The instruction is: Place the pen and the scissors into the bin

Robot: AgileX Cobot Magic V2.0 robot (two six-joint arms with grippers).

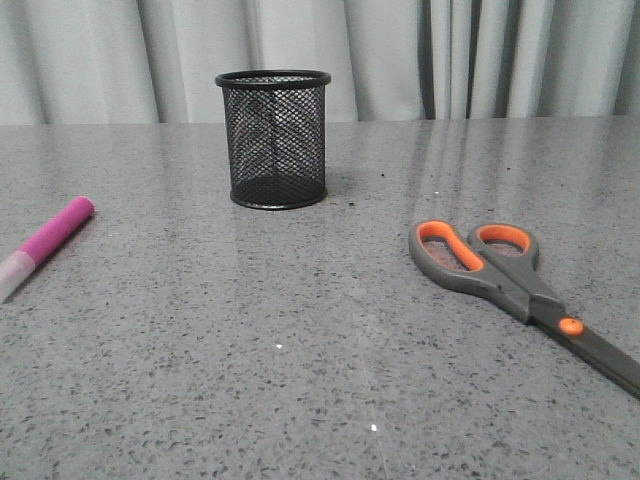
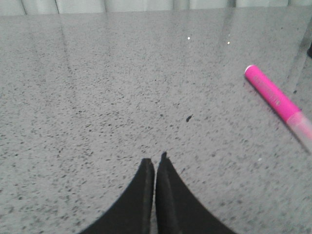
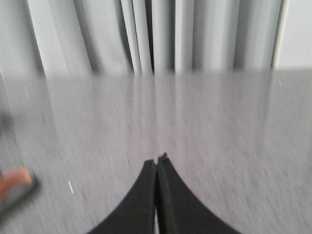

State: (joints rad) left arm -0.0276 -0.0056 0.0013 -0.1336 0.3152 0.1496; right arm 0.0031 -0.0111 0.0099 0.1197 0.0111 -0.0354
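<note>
Speckled grey stone table (image 1: 300,380) fills the front view, pale curtains (image 1: 400,55) hanging behind it. Nearest, on the right, the scissors (image 1: 520,285) lie flat, loops toward the middle. Farther back at the left edge lies the pen (image 1: 45,245). Farthest, the bin (image 1: 275,138) stands upright, nothing in it. Left gripper (image 2: 155,163) and right gripper (image 3: 157,163) both have their fingers pressed together, empty.

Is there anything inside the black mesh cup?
Nothing shows inside the black mesh cup: through the mesh it looks empty. The very bottom is too dark to see. The pink pen and scissors lie on the table outside it.
</note>
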